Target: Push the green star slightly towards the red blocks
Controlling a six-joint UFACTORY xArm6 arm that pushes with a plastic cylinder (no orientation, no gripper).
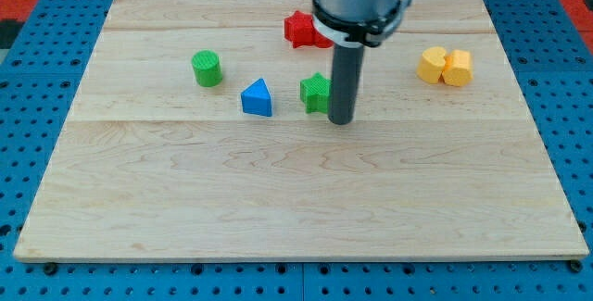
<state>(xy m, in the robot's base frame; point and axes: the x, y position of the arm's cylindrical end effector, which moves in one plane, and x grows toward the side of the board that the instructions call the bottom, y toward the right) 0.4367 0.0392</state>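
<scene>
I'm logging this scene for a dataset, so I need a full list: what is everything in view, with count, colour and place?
green star: one, green, board's middle, partly hidden by the rod on its right side
red blocks: apparently two, red, toward the view's top centre, the right one partly hidden behind the arm; shapes unclear
green cylinder: one, green, upright, toward the view's left
blue triangle: one, blue, just left of the green star
yellow blocks: two, yellow, touching each other, toward the view's right
wooden board: one, light wood, fills most of the view
blue pegboard: blue, surrounds the board
my tip: one dark rod, its end right beside the green star's right side, seemingly touching it
</scene>
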